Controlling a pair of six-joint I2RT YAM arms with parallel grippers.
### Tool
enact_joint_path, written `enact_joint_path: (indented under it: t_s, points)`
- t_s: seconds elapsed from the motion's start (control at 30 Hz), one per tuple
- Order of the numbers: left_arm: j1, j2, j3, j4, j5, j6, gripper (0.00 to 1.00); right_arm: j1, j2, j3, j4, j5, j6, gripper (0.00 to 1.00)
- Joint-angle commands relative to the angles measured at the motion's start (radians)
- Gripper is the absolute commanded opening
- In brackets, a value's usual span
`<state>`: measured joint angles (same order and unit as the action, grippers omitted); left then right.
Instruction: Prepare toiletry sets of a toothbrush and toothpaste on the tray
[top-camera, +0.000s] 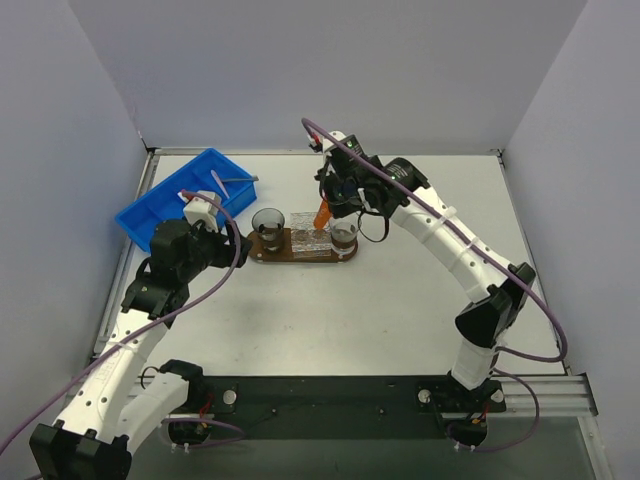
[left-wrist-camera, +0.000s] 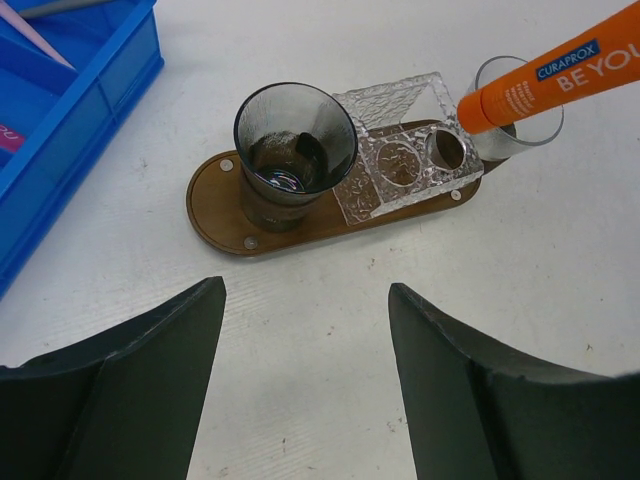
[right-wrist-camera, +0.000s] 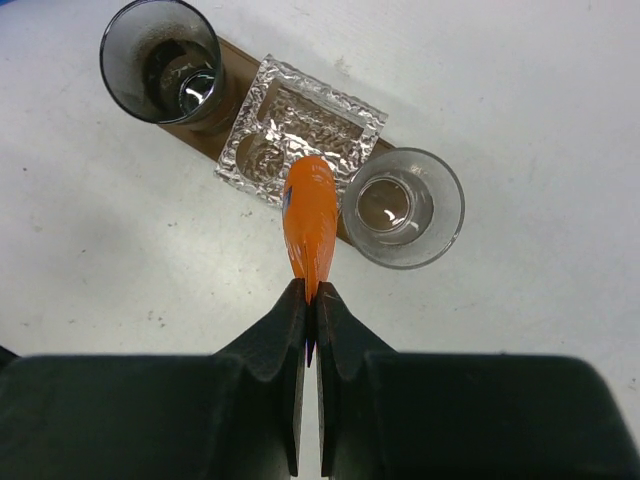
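The right gripper (right-wrist-camera: 308, 298) is pinched shut on the flat crimped tail of the small bright orange toothpaste tube (right-wrist-camera: 310, 225). The tube hangs from the jaws with its rounded cap end pointing down and away. That end sits over the edge of the clear textured glass holder (right-wrist-camera: 300, 130), just beside the clear glass tumbler (right-wrist-camera: 403, 207). Whether it touches either one cannot be told. In the left wrist view the tube slants in from the upper right, and its cap end overlaps the clear tumbler's rim.

Below it lies the flat dark-brown wooden oval tray (left-wrist-camera: 215, 215), with small pale screws near its ends. A smoky dark glass tumbler (left-wrist-camera: 295, 150) stands upright on the tray's left end and the clear tumbler on its right end. The textured holder lies between them, showing one square compartment and round holes.

The left gripper (left-wrist-camera: 305, 330) hovers over the white table (top-camera: 400, 300), near the tray's left end. Its jaws are spread wide and nothing is between its dark fingers (left-wrist-camera: 150, 385).

Further left sits a blue plastic bin (left-wrist-camera: 70, 100), apart from the tray. A thin pink stick (left-wrist-camera: 40, 40) lies inside it.
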<state>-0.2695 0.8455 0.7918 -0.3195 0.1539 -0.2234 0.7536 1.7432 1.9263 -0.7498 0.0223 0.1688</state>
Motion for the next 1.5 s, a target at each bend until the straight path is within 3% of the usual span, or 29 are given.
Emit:
enact_joint_path:
  t_s: [0.0, 0.43, 1.47]
  points:
    - [-0.007, -0.003, 0.026, 0.003, 0.010, 0.021, 0.77, 0.001, 0.056, 0.108, -0.028, 0.064, -0.058, 0.00]
    - [-0.016, 0.001, 0.026, -0.003, 0.018, 0.024, 0.76, -0.010, 0.196, 0.217, -0.025, 0.087, -0.095, 0.00]
    - [-0.017, 0.018, 0.029, -0.004, 0.024, 0.030, 0.77, -0.049, 0.318, 0.252, -0.025, 0.021, -0.107, 0.00]
